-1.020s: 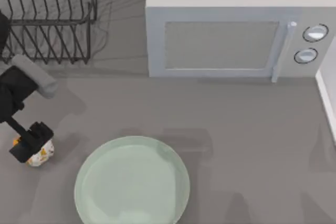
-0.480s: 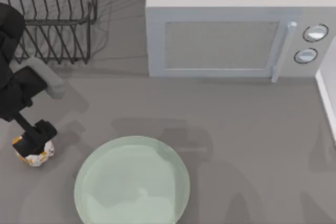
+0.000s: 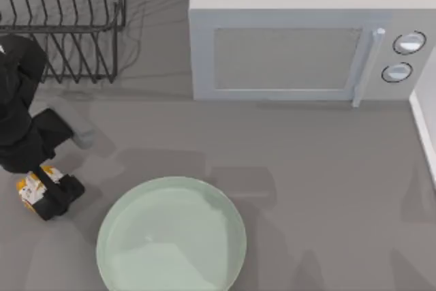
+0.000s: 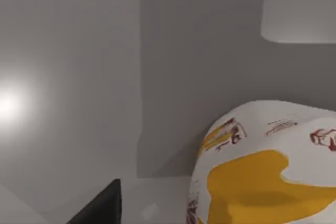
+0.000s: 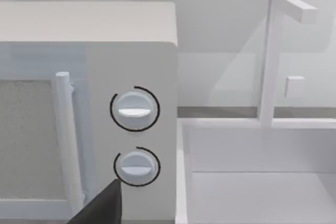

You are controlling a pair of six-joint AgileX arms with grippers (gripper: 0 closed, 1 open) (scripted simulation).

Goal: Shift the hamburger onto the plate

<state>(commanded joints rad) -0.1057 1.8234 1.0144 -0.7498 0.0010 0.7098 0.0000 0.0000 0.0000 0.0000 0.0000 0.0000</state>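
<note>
White-wrapped hamburger point(image 3: 30, 187), open left gripper point(image 3: 42, 192) beside it.
Arm angled in at table's left edge; plate point(image 3: 171, 235) near, bare tabletop point(image 3: 313, 168) between.

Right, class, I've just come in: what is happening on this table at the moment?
The left gripper is at the hamburger, near the table's left edge, still open. The hamburger sits just left of the plate, which lies near the front of the table and bears nothing yet, so the shift to the plate is not yet done. A microwave and a wire dish rack stand at the back. The right arm is parked facing the microwave.
</note>
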